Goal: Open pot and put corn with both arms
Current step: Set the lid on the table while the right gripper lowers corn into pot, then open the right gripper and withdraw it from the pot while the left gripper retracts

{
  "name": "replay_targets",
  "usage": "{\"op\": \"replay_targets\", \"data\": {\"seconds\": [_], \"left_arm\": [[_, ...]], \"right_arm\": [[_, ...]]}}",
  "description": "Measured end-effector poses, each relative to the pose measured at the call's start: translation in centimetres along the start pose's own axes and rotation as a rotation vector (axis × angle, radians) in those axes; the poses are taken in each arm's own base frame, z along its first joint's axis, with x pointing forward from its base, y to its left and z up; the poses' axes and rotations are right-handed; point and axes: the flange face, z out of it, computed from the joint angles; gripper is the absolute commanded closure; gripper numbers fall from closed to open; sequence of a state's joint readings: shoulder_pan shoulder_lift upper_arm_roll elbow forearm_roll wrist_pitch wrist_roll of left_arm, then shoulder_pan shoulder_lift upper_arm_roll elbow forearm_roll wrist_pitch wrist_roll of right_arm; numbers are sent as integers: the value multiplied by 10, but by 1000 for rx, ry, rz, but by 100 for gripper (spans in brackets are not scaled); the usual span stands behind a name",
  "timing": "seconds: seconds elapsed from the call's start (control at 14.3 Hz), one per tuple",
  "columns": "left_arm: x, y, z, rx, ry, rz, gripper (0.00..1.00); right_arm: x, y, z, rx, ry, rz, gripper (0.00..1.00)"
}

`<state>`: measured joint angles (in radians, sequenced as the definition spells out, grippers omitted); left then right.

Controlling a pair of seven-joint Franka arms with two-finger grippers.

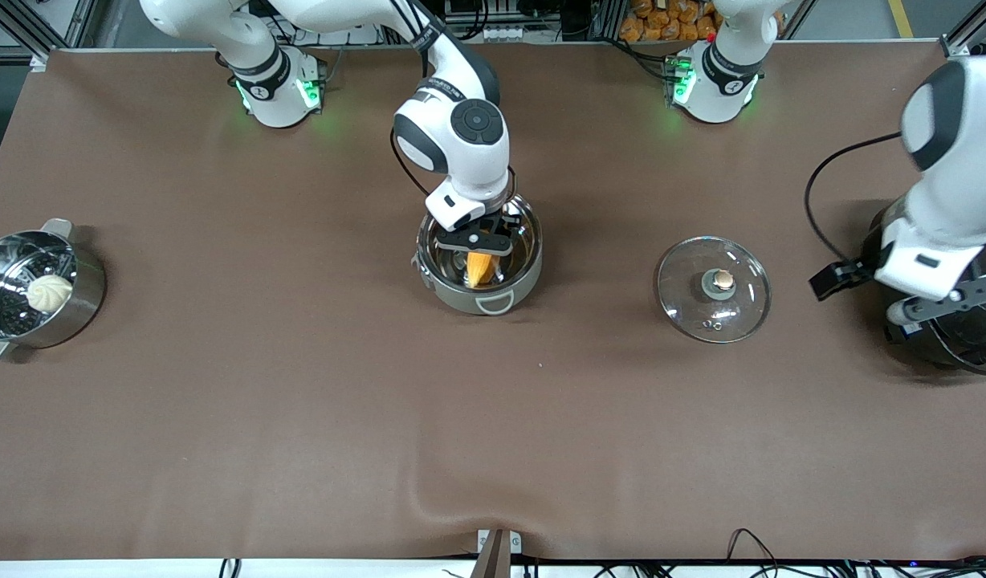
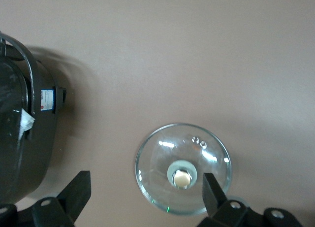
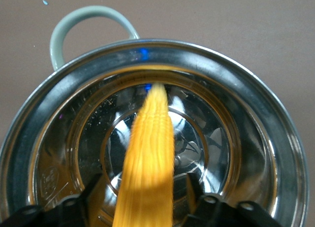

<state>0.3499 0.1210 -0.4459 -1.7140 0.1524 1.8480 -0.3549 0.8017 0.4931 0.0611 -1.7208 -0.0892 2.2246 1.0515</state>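
The grey-green pot [image 1: 478,255] stands open at mid-table, its steel inside showing in the right wrist view [image 3: 236,138]. My right gripper [image 1: 482,238] hangs over the pot's mouth, open. The yellow-orange corn [image 1: 479,269] is in the pot, tip pointing toward the front camera; in the right wrist view it [image 3: 150,158] lies between the spread fingers [image 3: 91,192] with a gap on each side. The glass lid [image 1: 713,289] with its tan knob lies on the table toward the left arm's end. My left gripper [image 1: 955,299] is open and empty, up over the table between the black rice cooker and the glass lid; the lid [image 2: 183,169] shows below it.
A large black rice cooker [image 1: 951,337] stands at the left arm's end of the table, also in the left wrist view [image 2: 24,138]. A steel steamer pot [image 1: 35,289] with a white bun [image 1: 49,291] stands at the right arm's end.
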Motion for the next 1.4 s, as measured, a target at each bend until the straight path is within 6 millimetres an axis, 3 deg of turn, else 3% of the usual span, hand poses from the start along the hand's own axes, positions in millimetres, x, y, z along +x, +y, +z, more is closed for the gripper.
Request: {"op": "replay_targets", "data": {"seconds": [0.21, 0.35, 0.49, 0.7, 0.91, 1.12, 1.4], "left_arm": [[2, -6, -45, -28, -27, 15, 0], [5, -10, -64, -34, -34, 12, 0], [12, -9, -68, -47, -36, 16, 0], [14, -2, -65, -54, -66, 30, 0], [8, 0, -77, -97, -81, 33, 0], [0, -1, -82, -87, -81, 45, 0], [-15, -11, -81, -89, -80, 61, 0]], "right_arm": [[14, 4, -13, 18, 19, 21, 0], [39, 18, -42, 47, 46, 64, 0], [68, 48, -84, 55, 51, 125, 0], [109, 127, -162, 65, -10, 105, 0], [146, 239, -228, 63, -59, 39, 0], [165, 335, -262, 53, -90, -19, 0], [180, 423, -294, 64, -68, -88, 0]]}}
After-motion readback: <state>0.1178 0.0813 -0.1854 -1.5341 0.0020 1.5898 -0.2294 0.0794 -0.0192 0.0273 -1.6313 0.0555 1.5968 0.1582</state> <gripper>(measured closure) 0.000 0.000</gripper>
